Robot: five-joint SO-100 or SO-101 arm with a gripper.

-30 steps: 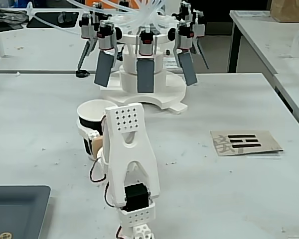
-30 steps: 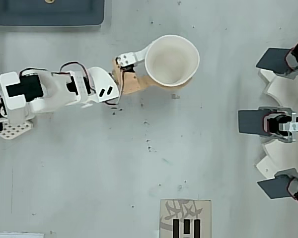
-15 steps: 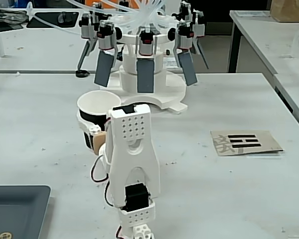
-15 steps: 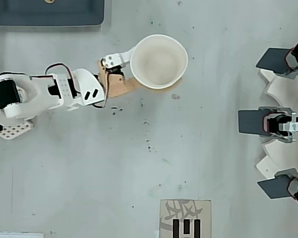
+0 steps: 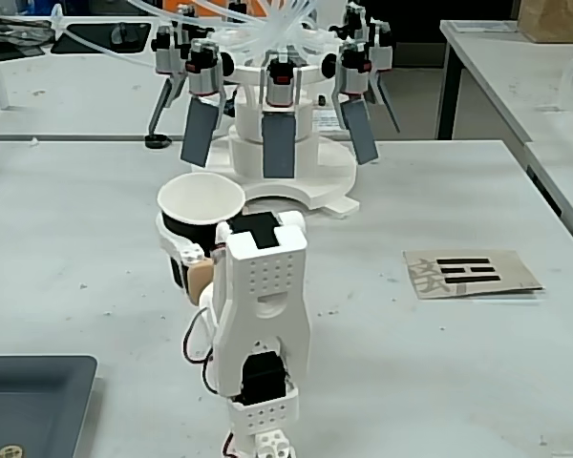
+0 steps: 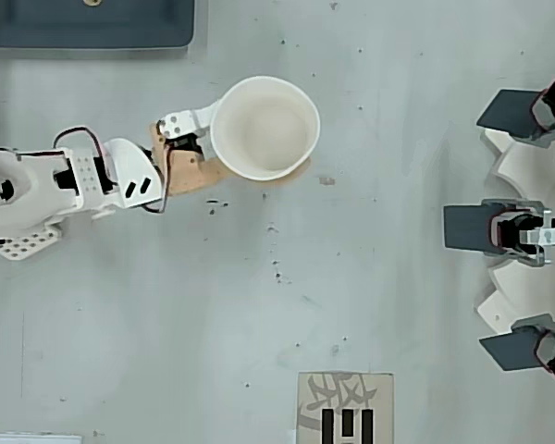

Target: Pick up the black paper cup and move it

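A pale grey tabletop, flecked with small dark spots, fills the overhead view; in the fixed view more grey tables stand behind it and at the right edge.

The black paper cup is tapered, matte black outside, white inside with a white rolled rim. It stands upright with its mouth up, left of centre in the fixed view and in the upper middle of the overhead view. Whether its base touches the surface cannot be told.

The end effector is clamped on the cup's wall: one white finger hugs the upper left of the rim in the overhead view, and a tan finger passes under the lower left.

One white arm reaches in from the left edge of the overhead view. One cup is in sight. One white machine with several dark grey paddles sits at the top centre of the fixed view. One tan card with black marks lies at the right. One dark blue tray sits at the lower left.
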